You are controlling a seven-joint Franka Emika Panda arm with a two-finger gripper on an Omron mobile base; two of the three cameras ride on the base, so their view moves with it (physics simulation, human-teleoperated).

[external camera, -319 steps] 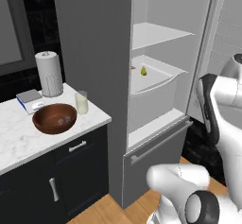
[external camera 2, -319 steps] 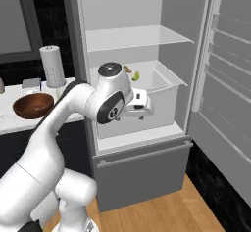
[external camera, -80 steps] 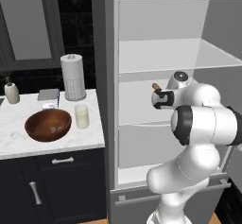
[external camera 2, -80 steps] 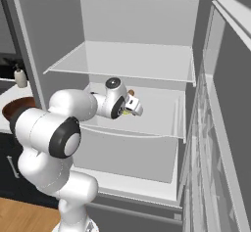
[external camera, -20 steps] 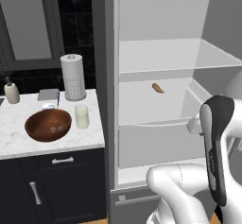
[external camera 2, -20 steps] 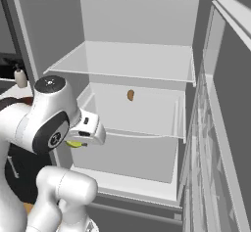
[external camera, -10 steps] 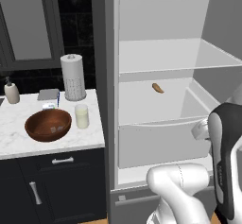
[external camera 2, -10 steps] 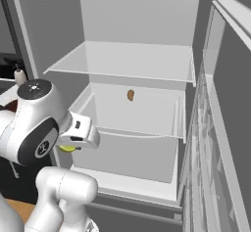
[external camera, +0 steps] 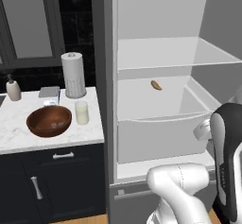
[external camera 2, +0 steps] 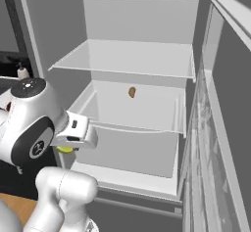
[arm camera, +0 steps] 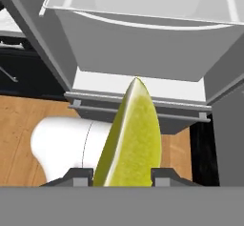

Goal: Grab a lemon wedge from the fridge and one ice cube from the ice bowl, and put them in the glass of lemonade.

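**Wedge was out of the fridge, but the carry looked sketchy**

The bowl [external camera: 49, 120] and glass [external camera: 82, 112] sat near the counter's front right corner. The gripper [arm camera: 122, 176] had its jaws clamped on the wedge [arm camera: 129, 137], below the fridge [external camera 2: 132, 107] drawer. Only the wedge's base looked pinched, so I figured a quick swing left could've flung it.

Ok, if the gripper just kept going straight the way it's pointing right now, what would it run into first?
Likely the fridge: the hand view looks along the gripper, shut on the lemon wedge, toward the drawer front and the ledge below it. Depth is unclear, so which part comes first is a guess.
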